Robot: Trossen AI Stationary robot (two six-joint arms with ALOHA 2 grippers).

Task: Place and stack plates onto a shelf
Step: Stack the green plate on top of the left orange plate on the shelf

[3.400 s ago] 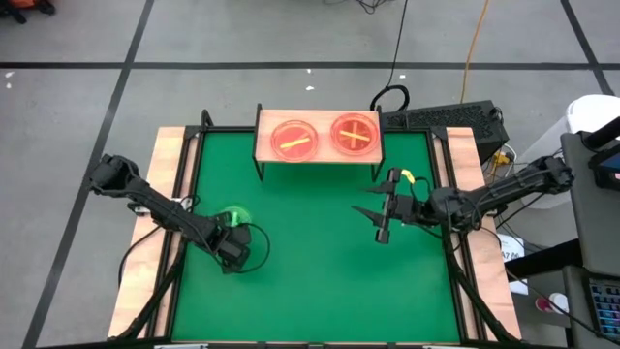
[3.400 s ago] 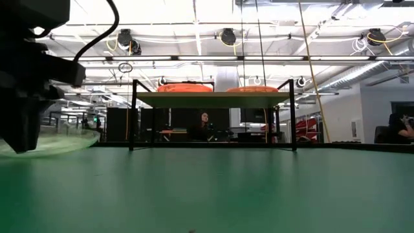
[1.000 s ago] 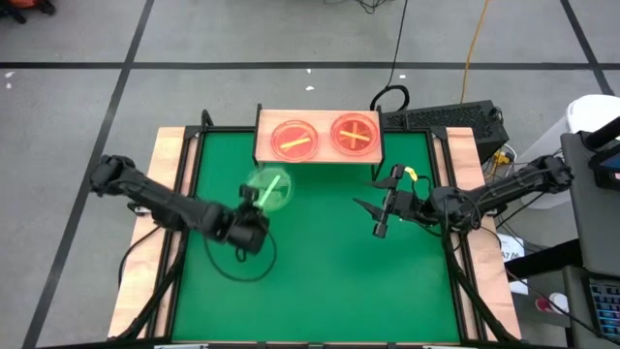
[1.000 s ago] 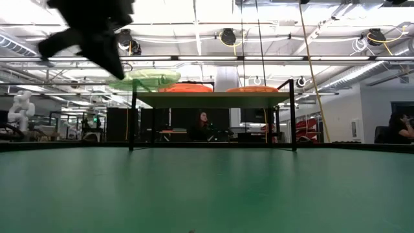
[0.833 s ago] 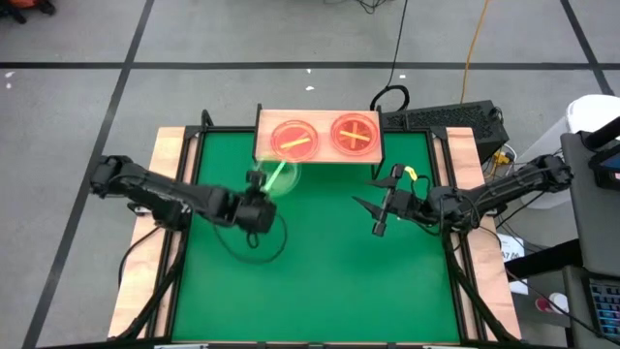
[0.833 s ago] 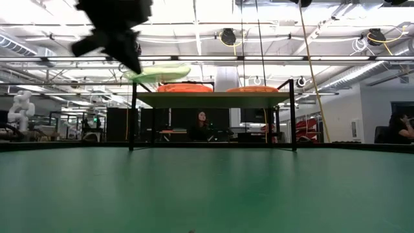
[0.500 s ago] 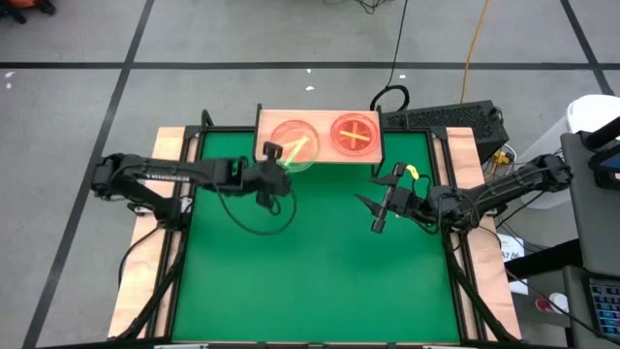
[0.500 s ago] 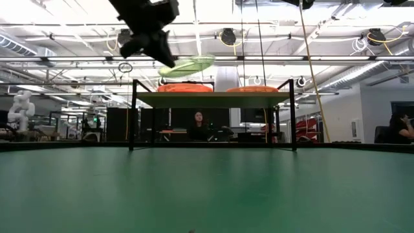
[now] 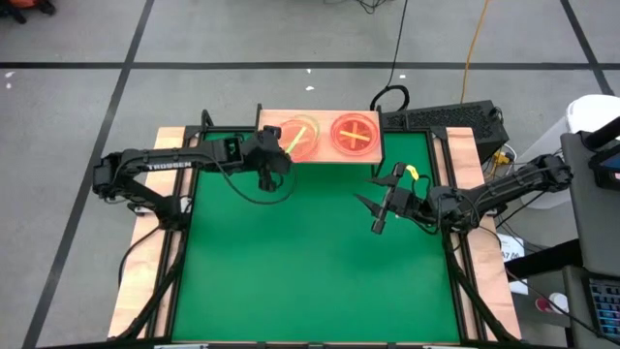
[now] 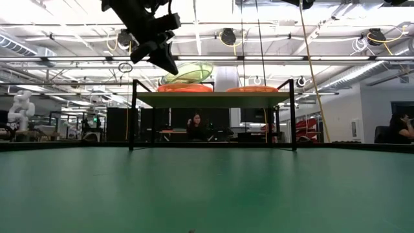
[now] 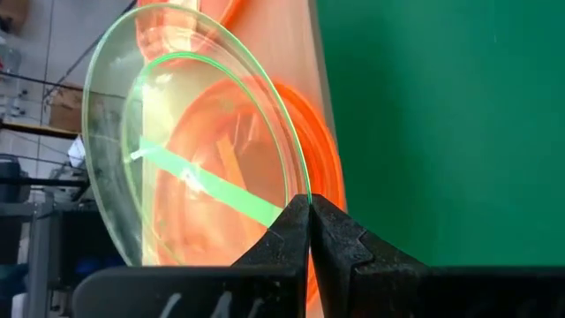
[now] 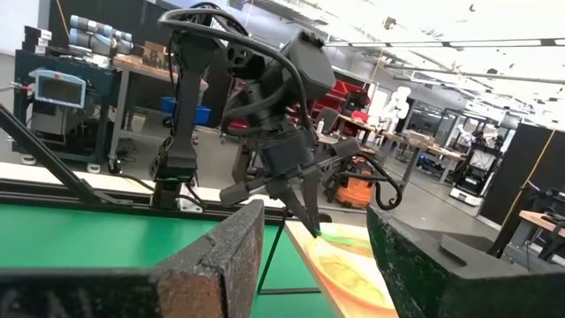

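Observation:
A green-tinted plate [image 9: 300,138] with a bright green stripe hangs tilted over the shelf's left end. My left gripper [image 9: 277,155] is shut on it. Under it an orange plate [image 10: 194,87] lies on the shelf's wooden top board [image 9: 322,118]. Whether the two plates touch cannot be told. A second orange plate [image 9: 355,134], marked with a yellow cross, lies on the board's right half. My right gripper [image 9: 371,215] hangs open over the mat's right side, in front of the shelf, with nothing between its fingers. My left gripper pinches the green plate's rim [image 11: 294,196] between its two fingertips, on the edge nearest the table's left and near side. The fingers slant down from the left [image 10: 167,65]. The plate is clear of the table and tilted, with the held edge low and the opposite edge raised [image 10: 207,66].
The shelf stands on thin black legs [image 10: 133,116] at the far edge of the green mat [image 9: 310,262]. A cable [image 9: 262,194] hangs from my left arm. A dark keyboard-like box [image 9: 446,118] lies behind the table's far right corner.
My left gripper has carried the green plate from over the mat toward the far edge and rightward, rising above the shelf. The plate now hangs over the left orange plate and has tipped more steeply.

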